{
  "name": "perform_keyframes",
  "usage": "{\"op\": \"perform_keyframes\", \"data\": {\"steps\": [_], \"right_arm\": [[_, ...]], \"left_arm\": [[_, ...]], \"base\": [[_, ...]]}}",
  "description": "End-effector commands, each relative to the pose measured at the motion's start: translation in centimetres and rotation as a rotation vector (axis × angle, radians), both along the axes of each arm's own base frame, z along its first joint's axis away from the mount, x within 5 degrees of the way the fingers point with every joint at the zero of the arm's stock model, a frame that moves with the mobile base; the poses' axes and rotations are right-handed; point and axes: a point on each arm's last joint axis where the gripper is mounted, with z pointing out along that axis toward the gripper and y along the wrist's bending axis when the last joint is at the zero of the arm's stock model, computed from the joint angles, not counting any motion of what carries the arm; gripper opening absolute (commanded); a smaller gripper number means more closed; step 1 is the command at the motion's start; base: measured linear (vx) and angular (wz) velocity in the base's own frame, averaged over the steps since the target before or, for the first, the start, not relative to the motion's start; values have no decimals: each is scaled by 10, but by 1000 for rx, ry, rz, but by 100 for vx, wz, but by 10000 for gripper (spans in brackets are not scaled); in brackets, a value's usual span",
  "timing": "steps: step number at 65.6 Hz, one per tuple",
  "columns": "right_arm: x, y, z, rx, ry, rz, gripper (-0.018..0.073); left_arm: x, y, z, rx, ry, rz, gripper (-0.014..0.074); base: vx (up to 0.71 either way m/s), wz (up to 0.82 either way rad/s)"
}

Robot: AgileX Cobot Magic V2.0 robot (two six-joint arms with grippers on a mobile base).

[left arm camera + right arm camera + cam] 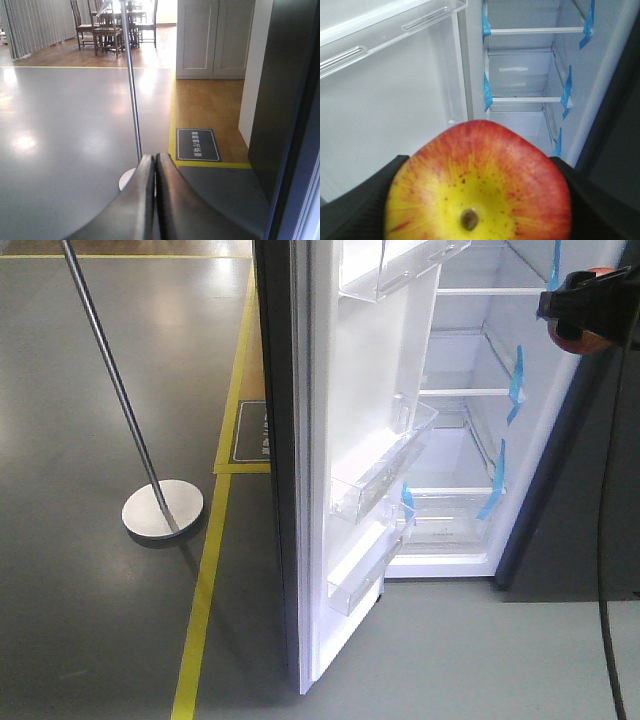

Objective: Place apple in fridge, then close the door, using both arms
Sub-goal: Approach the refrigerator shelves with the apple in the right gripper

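The tall dark grey door (360, 390) with clear plastic bins (385, 465) is standing open left of the white-lined fridge (465, 360), and the small red-and-yellow apple (480, 185) is sitting in the black right gripper (585, 306), in front of the upper shelves (465, 392). The round-based metal pole stand (162, 508) is standing well left of the door, across the yellow floor tape line (205, 580), with the black left gripper (155, 190) facing it.

The grey floor (80, 620) carries the fridge (455, 365), a stand's round base (162, 510) and, seemingly, a dark sign (252, 432).
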Motion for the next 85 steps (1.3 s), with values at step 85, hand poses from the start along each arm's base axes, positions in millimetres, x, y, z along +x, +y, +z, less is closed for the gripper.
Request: {"op": "perform_keyframes", "data": {"steps": [85], "right_arm": [[-8,-2,30,-8,-150,-11,214]], "left_arm": [[-1,-2,13,11,-99,-24,-6]], "base": [[9,-1]]}}
